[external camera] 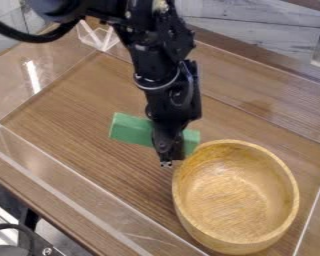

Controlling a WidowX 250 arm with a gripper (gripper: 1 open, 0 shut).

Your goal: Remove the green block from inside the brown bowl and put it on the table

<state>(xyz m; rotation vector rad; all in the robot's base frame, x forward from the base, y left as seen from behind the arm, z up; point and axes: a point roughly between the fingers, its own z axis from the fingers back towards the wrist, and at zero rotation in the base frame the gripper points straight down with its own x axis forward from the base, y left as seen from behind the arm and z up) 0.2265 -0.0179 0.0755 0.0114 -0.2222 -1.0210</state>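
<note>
gripper [167, 155] clamped on block [129, 128], held low over table [83, 105] just left of bowl [236, 195]. bowl empty; block out, poised for setting down, seemingly not yet released.
</note>
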